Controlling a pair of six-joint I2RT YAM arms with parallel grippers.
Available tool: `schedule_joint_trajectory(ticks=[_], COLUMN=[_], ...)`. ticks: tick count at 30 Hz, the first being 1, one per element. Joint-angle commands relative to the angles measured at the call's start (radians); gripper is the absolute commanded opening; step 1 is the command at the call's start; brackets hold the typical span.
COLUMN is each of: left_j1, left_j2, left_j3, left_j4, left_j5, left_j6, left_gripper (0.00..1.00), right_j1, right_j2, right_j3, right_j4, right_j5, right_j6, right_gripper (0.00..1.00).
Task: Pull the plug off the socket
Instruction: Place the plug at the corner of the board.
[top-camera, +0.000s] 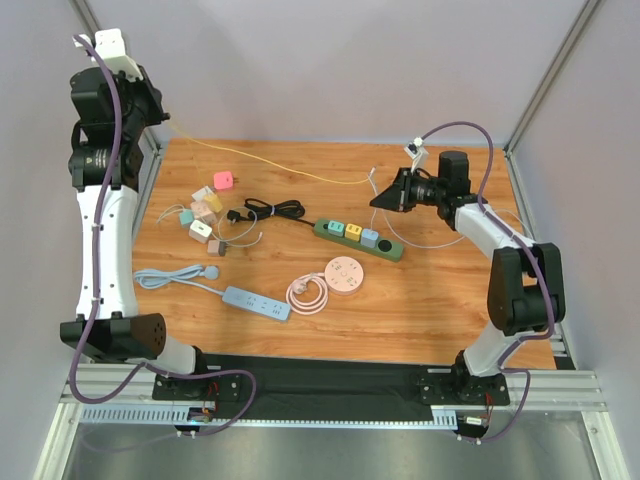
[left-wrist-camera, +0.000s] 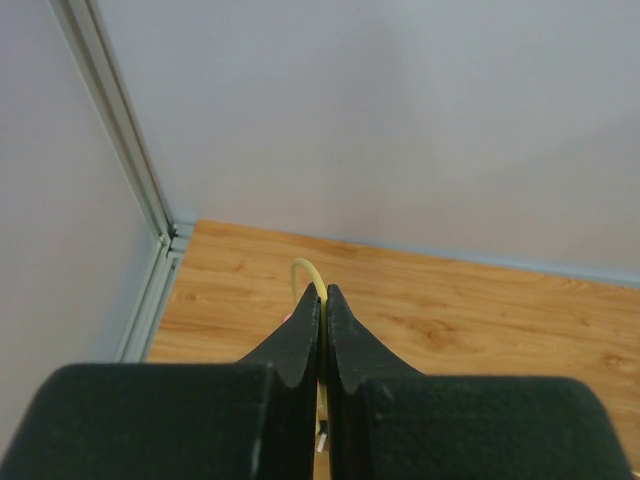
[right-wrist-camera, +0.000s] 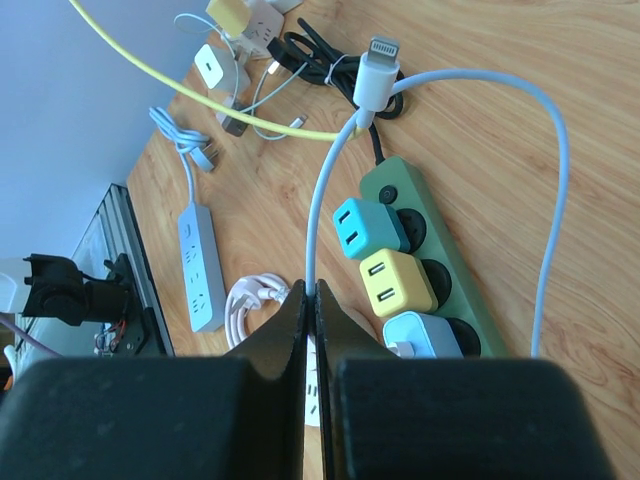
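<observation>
A green socket strip (top-camera: 392, 249) (right-wrist-camera: 383, 181) lies right of centre on the table. A teal plug (top-camera: 335, 228) (right-wrist-camera: 366, 228), a yellow plug (top-camera: 353, 232) (right-wrist-camera: 396, 283) and a light blue plug (top-camera: 370, 238) (right-wrist-camera: 420, 335) sit in it. My right gripper (top-camera: 378, 200) (right-wrist-camera: 309, 290) hovers over the strip's far end, shut on a pale blue cable (right-wrist-camera: 318, 205) that ends in a white connector (right-wrist-camera: 376, 75). My left gripper (top-camera: 158, 112) (left-wrist-camera: 322, 292) is raised high at the far left corner, shut on a thin yellow cable (top-camera: 270, 163) (left-wrist-camera: 309, 270) stretched across towards the right gripper.
A blue-grey power strip (top-camera: 257, 302) with its cord lies front left. A pink round socket (top-camera: 345, 275) with a coiled lead sits at centre. Several small chargers (top-camera: 205, 212) and a black bundled cable (top-camera: 272, 209) lie at the left back. Walls and frame posts enclose the table.
</observation>
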Motion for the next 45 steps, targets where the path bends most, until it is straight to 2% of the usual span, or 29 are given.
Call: schedule_joint_trajectory(ticks=[1,16,19,20,23,25,28,36,40,42,43,44,45], left_j1=[0.027,0.091,0.091,0.091,0.085,0.055,0.004,-0.169,-0.278,-0.306,-0.330,-0.339,-0.355], left_j2=[-0.033,-0.062,-0.069,-0.064,-0.021,0.000,-0.013,-0.001,0.049,0.078,0.086,0.094,0.108], left_j3=[-0.015,-0.123,-0.172,-0.191,-0.192,-0.190,-0.224,-0.308,-0.333,-0.350,-0.351,-0.356,-0.356], left_j4=[0.045,0.107,0.155,0.171,0.183,0.148,0.104,0.005,-0.077,-0.090,-0.094,-0.093,-0.093], left_j5=[0.033,0.156,0.336,0.472,0.739,0.810,0.827,0.846,0.783,0.766,0.754,0.748,0.740], left_j6=[-0.004,0.029,0.068,0.071,0.079,0.140,0.277,0.451,0.522,0.537,0.540,0.540,0.540], left_gripper=[0.00,0.00,0.00,0.00,0.00,0.00,0.00,0.00,0.00,0.00,0.00,0.00,0.00], right_j1=[-0.011,-0.059,-0.056,-0.048,-0.020,0.012,0.049,0.092,0.098,0.112,0.137,0.148,0.164], right_j2=[0.023,0.084,0.103,0.109,0.132,0.138,0.146,0.178,0.219,0.265,0.288,0.326,0.343], right_j3=[0.017,0.011,0.018,0.026,0.052,0.066,0.089,0.147,0.156,0.210,0.248,0.280,0.315], right_j4=[0.040,0.040,0.040,0.031,0.009,-0.021,-0.063,-0.059,-0.014,-0.083,-0.142,-0.296,-0.343], right_j5=[-0.067,-0.053,-0.082,-0.100,-0.121,-0.115,-0.101,-0.022,-0.128,-0.173,-0.164,-0.139,-0.112], right_j6=[0.014,0.034,0.030,0.029,0.004,-0.008,-0.048,-0.016,0.017,-0.021,-0.104,-0.153,-0.181], right_gripper=[0.00,0.00,0.00,0.00,0.00,0.00,0.00,0.00,0.00,0.00,0.00,0.00,0.00])
